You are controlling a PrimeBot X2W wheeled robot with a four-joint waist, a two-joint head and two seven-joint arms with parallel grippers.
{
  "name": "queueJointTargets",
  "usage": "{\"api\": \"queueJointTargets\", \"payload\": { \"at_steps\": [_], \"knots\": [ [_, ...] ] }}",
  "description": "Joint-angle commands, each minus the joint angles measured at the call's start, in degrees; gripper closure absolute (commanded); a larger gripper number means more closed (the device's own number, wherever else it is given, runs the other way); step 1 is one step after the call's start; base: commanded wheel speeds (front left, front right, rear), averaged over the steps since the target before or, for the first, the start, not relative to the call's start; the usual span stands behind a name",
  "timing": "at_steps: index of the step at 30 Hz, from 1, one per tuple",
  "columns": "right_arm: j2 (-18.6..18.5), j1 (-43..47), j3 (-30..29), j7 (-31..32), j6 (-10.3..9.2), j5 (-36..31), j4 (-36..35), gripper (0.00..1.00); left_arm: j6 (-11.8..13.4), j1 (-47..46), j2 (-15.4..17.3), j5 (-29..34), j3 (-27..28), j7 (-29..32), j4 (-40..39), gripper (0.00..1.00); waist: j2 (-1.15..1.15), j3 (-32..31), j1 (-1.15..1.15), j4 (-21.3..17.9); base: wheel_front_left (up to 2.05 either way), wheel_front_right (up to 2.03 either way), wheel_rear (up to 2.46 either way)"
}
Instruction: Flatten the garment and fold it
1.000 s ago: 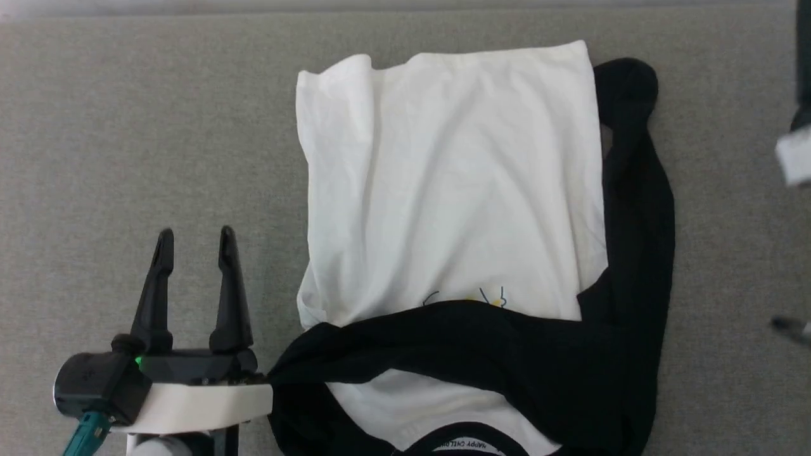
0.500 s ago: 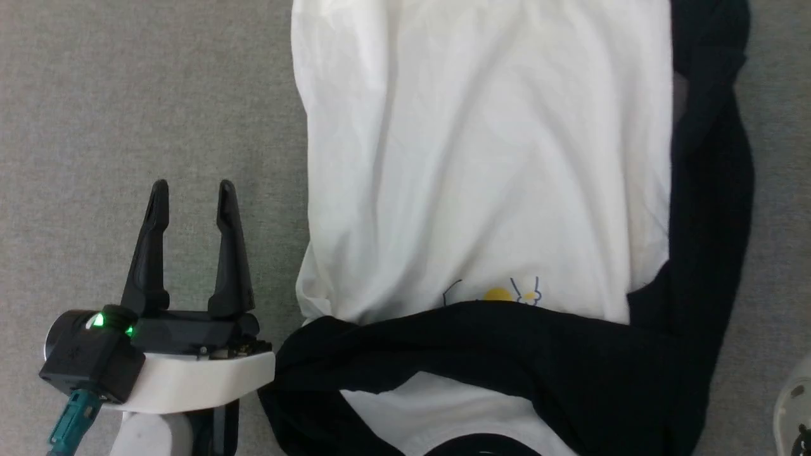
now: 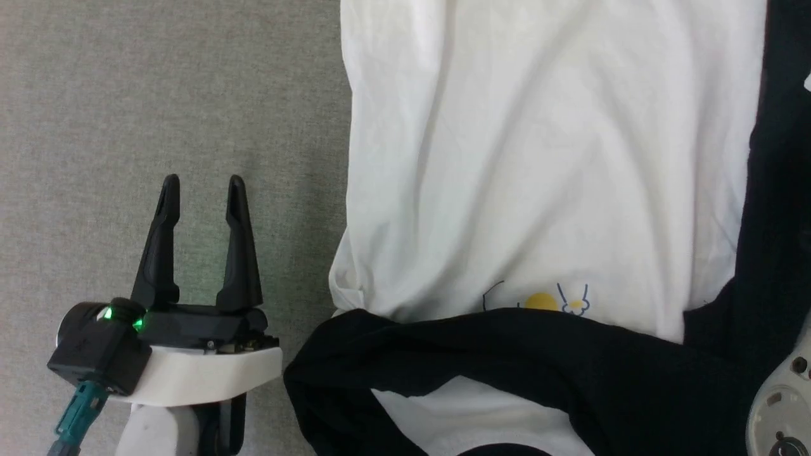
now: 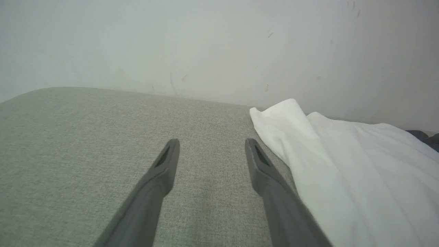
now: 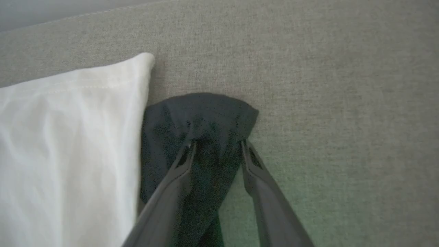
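With the head camera brought closer, the right gripper [image 5: 217, 144] is set, jaws apart, astride the black sleeve [image 5: 202, 113] of the garment [image 3: 545, 158] on the table [image 3: 158, 95], the left gripper [image 3: 203, 182] held open, so straightening is judged next.

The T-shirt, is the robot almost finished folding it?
Not nearly. The T-shirt lies mostly flat, one black sleeve already across the chest. The right fingers straddle the other sleeve's end; the left fingers wait open beside the shirt. Folding the body remains.
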Motion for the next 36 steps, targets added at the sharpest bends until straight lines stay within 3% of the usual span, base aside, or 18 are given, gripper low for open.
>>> {"api": "queueJointTargets", "payload": {
  "at_steps": [1,2,9,17,26,36],
  "knots": [
    [0.2,1.4,0.3,-0.2,-0.03,-0.7,0.1,0.79,-0.6,-1.0,-0.4,0.6,0.3,-0.3,0.4,0.0,-0.01,0.2,0.0,0.2,0.0,0.0,0.0],
    [0.0,1.5,0.6,-1.0,-0.03,-0.9,-0.2,1.0,-0.7,-1.1,-0.6,0.7,0.5,-0.3,0.6,0.0,-0.01,0.2,0.0,0.2,0.0,0.0,0.0],
    [-0.6,1.8,2.3,-8.9,-0.03,1.2,-0.4,1.0,-1.6,-1.3,-1.0,1.2,1.6,-0.3,2.1,0.0,-0.01,-3.0,0.0,-1.5,0.0,0.0,0.0],
    [-3.0,3.9,1.9,-19.2,-0.03,9.3,-2.7,1.0,-1.1,3.1,-0.5,1.7,4.0,-0.3,3.7,0.0,-0.01,-13.7,0.0,-4.4,0.0,0.0,0.0],
    [-8.7,15.5,-9.5,-21.0,-0.03,16.5,-10.4,1.0,0.3,10.1,0.5,1.2,6.1,0.8,2.7,0.0,-0.01,-21.7,0.0,-6.9,0.0,0.0,0.0],
    [-5.6,29.5,-19.0,-24.2,-0.03,19.8,-12.4,1.0,1.4,14.4,0.9,0.4,7.1,2.4,1.3,0.0,-0.01,-26.0,0.0,-8.9,0.0,0.0,0.0]
  ]
}}
